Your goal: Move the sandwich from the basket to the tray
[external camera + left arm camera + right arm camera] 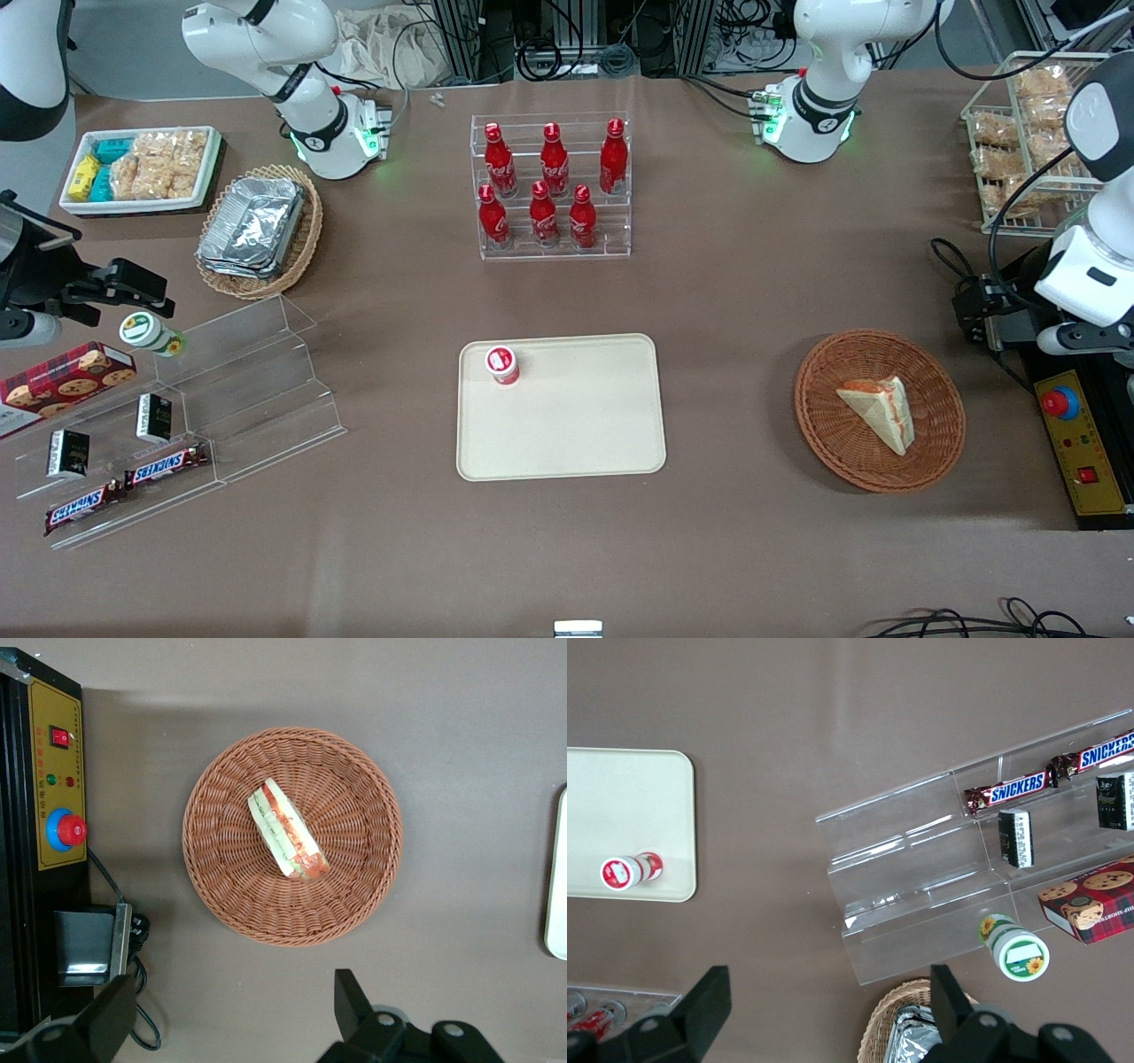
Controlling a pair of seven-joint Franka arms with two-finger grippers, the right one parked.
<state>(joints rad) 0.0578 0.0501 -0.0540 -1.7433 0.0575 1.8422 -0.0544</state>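
Sandwich (pixel 880 409) lies in the round brown basket (pixel 819 416) toward the working arm's end of the table, its red and green filling edge turned up in the wrist view, the white bread wedge resting a little off the basket's middle. The gripper (pixel 230 1014) hangs high above the table with its two dark fingers (pixel 354 997) spread wide apart and nothing between them — the sandwich (pixel 285 828) sits well clear below, just off the line between the fingers, untouched. Beside the basket (pixel 213 868) stands a black and yellow control box (pixel 1083 443) with a red button. The cream tray (pixel 576 425) lies well apart from the basket, near the middle of the table, and a small red-capped cup (pixel 501 364) stands in one of its corners. Farther from the front camera is a clear rack of red bottles (pixel 551 186). Toward the parked arm's end are a clear stepped stand (pixel 239 390) with chocolate bars (pixel 124 487) and, farther off, a tan basket of foil containers (pixel 257 229).
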